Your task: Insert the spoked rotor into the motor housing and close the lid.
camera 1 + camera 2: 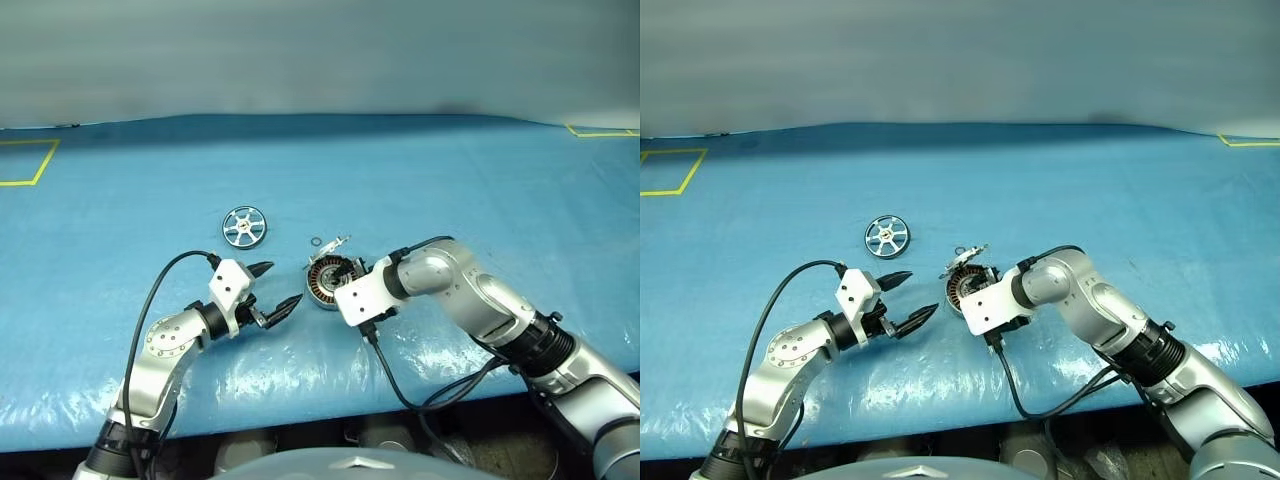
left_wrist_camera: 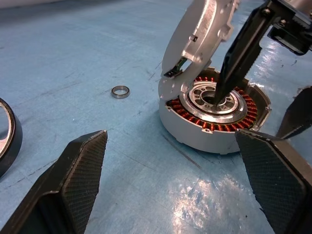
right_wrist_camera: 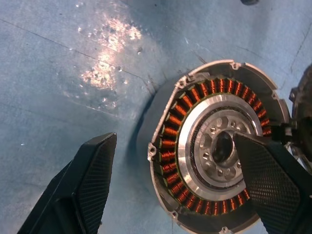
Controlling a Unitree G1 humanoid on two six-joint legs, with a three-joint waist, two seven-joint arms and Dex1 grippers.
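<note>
Rotor-insert step not begun: spoked rotor [image 1: 245,226] lies apart on surface [image 1: 480,190]. My right gripper [image 3: 178,183] released, one finger in motor housing [image 2: 214,119] hub; left gripper [image 1: 271,288] released, empty. Next: fetch rotor; lid [image 2: 197,36] stands open.

**Where things lie on our table**

We see the housing [image 1: 330,281] near the front middle of the table [image 1: 480,180], with its lid [image 2: 197,36] raised on edge at its far side. Just behind it lies a ring [image 1: 316,241]. The rotor [image 1: 244,226] lies flat farther back and to the left, well apart from the housing. Our left gripper [image 1: 275,287] sits just left of the housing, jaws spread, nothing between them. Our right gripper [image 3: 180,183] comes in from the right, over the housing: one finger [image 2: 241,51] stands in the hub, the other outside the rim.
</note>
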